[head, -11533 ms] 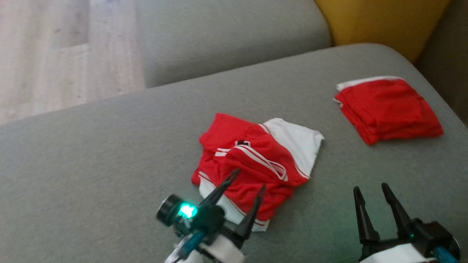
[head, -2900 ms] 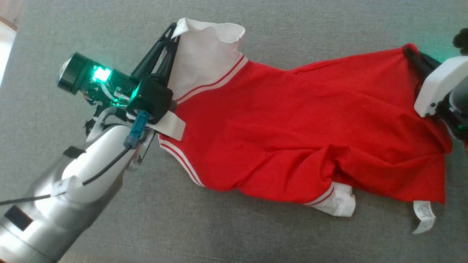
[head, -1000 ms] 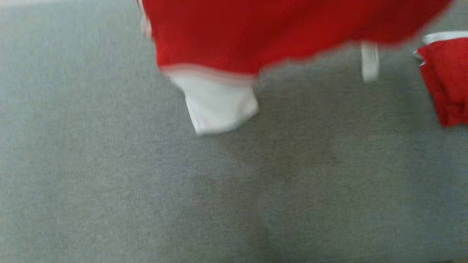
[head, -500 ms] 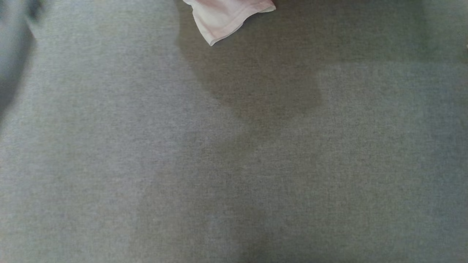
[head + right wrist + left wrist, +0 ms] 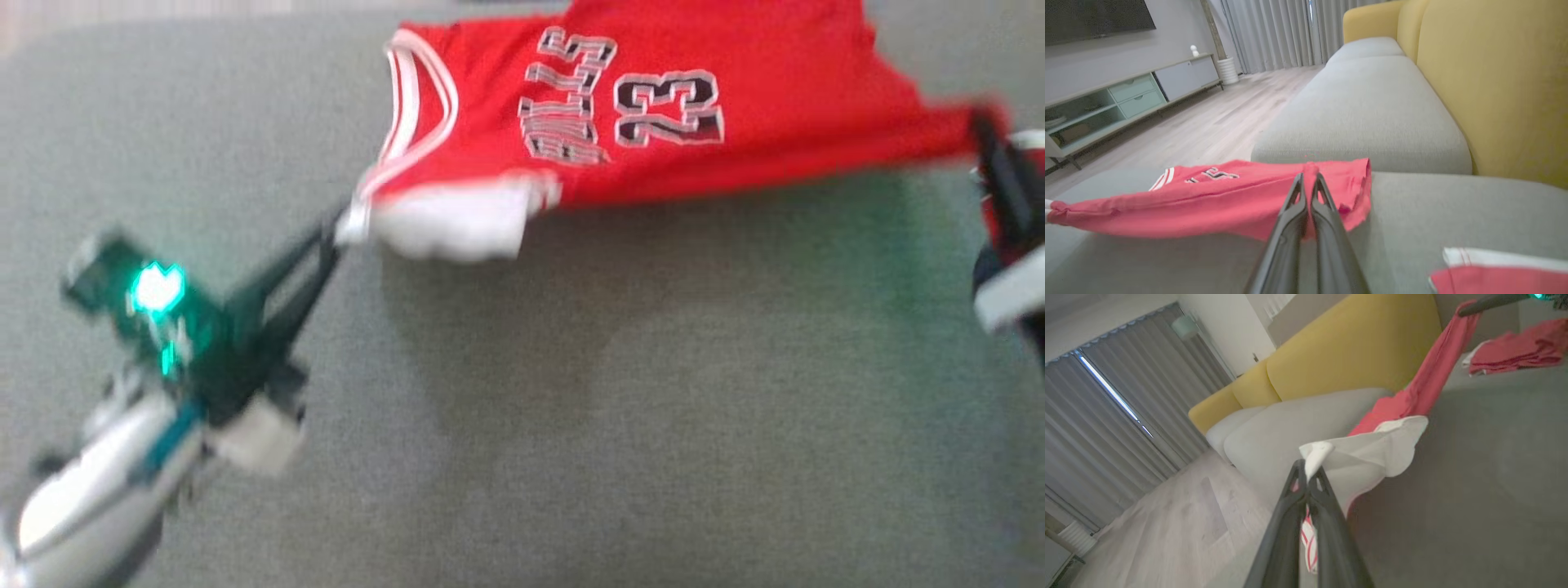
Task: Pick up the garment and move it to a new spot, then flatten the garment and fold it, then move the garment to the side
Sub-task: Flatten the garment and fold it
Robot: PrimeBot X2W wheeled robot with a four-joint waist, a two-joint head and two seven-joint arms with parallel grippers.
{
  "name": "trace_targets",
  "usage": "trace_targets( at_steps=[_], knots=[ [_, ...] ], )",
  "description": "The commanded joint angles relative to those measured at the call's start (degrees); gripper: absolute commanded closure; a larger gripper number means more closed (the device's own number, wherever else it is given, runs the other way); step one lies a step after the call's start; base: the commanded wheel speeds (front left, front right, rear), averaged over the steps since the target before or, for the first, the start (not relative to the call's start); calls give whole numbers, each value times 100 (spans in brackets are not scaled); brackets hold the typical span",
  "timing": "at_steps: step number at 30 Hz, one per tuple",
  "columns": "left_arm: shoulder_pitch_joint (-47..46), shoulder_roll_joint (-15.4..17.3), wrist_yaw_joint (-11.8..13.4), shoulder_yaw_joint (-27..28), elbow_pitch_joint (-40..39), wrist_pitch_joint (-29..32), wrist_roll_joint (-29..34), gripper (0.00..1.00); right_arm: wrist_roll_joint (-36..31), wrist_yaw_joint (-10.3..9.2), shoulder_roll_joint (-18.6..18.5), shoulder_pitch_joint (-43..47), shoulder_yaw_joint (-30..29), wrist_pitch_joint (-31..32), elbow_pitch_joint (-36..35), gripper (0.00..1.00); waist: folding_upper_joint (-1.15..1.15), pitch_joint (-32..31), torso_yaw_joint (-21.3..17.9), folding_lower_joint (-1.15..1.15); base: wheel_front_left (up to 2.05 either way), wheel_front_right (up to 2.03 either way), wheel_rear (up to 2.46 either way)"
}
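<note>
Head view is showing a red jersey (image 5: 735, 90) stretching across the top of the picture, over a grey sofa seat (image 5: 571, 408). The number 23 and some letters are facing up. The picture is blurry. The left gripper (image 5: 347, 222) is reaching up from the lower left, and its two dark fingers are pinching the jersey's white sleeve (image 5: 457, 222). The right gripper (image 5: 989, 135) is coming in at the right edge, and it is touching the jersey's red corner. I cannot tell from here how its fingers are standing.

Left wrist view is showing the left gripper's fingers pressing together on a bunch of white cloth. The jersey is hanging from there up to a dark finger at the top right. A folded red cloth (image 5: 1515, 355) is lying farther along the seat. A yellow sofa back (image 5: 1351, 355), grey curtains (image 5: 1106, 408) and a wooden floor (image 5: 1180, 522) are showing behind.

Right wrist view is showing the right gripper's fingers squeezing together on the jersey's red edge. The jersey is stretching away to the left, just over the seat, and sagging a little. The folded red cloth is lying at the bottom right, apart from the jersey. A low cabinet (image 5: 1106, 102) is standing by the far wall.
</note>
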Motion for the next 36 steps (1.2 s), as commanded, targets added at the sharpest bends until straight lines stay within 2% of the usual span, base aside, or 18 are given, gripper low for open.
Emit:
trace_targets(
  at_steps=[1,12,19,23,29,32,36],
  knots=[
    [-97,285,84,279,-225,-15,-71,100,53,37,-259,187,-17,-62,-168,100,0,-216,-54,2,0,0,0],
    [1968,431,684,-203,-1044,225,-729,100,52,37,-320,1764,-267,-62,-618,100,0,-628,-291,2,0,0,0],
    [2576,512,581,-505,-1347,456,-1098,100,-56,37,-368,2529,-509,-62,-869,100,0,-678,-327,2,0,0,0],
    [2529,543,526,-452,-1468,495,-1223,100,-170,37,-337,2732,-694,-62,-979,100,0,-615,-351,2,0,0,0],
    [1827,499,557,-84,-1370,413,-1064,100,-290,37,-131,2541,-994,-62,-936,100,0,-403,-380,2,0,0,0],
    [1499,446,527,19,-1302,426,-982,100,-307,37,-76,2397,-1007,-62,-886,100,0,-290,-387,2,0,0,0],
    [782,300,363,180,-957,405,-823,100,-304,37,31,2002,-858,-62,-703,100,0,-47,-401,2,0,0,0]
  ],
)
